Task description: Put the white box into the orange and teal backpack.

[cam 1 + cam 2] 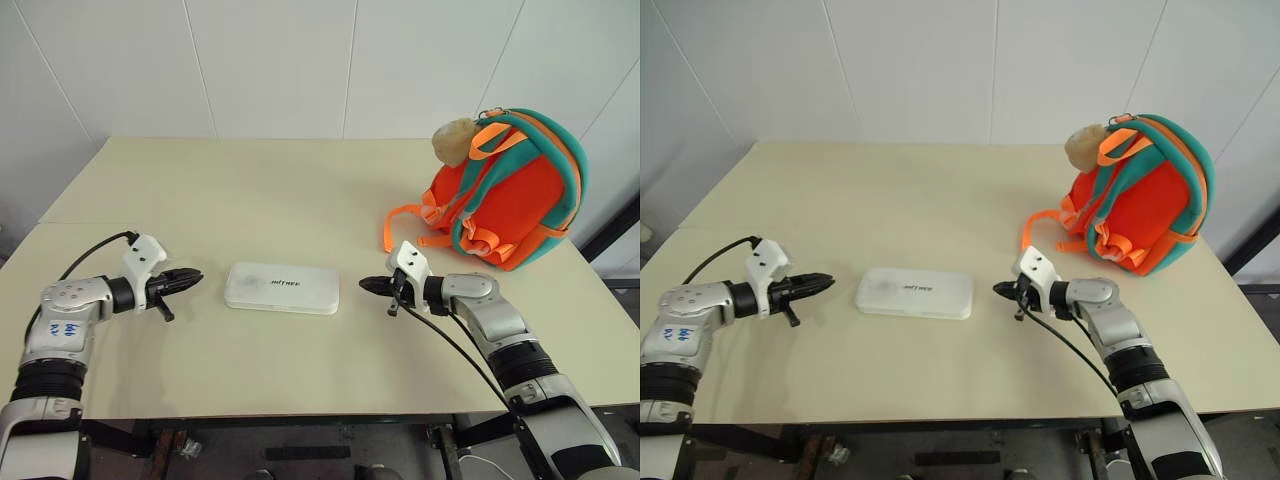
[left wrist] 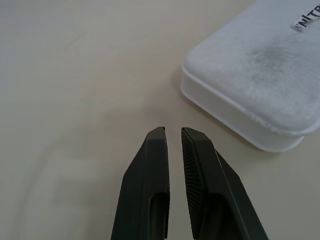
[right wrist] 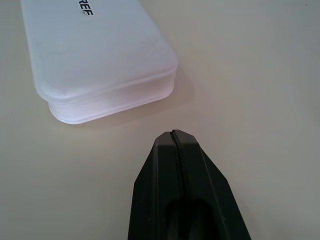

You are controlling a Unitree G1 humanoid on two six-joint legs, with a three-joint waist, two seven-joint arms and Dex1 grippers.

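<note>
The white box (image 1: 281, 288) lies flat on the beige table (image 1: 250, 190), between my two grippers, dark lettering on its lid. My left gripper (image 1: 196, 276) hovers just off the box's left end, slightly open and empty, its fingertips (image 2: 159, 134) a short gap from the box's corner (image 2: 260, 85). Off the box's right end, my right gripper (image 1: 364, 285) points at it, shut and empty, with the box's rounded end (image 3: 105, 65) close ahead of its tips. The orange and teal backpack (image 1: 505, 190) stands upright at the table's far right, a beige plush charm (image 1: 454, 141) on top.
An orange webbing strap (image 1: 397, 222) trails from the backpack onto the table, just behind my right gripper. A white panelled wall (image 1: 300, 60) rises behind the table. The table's front edge runs just under my forearms.
</note>
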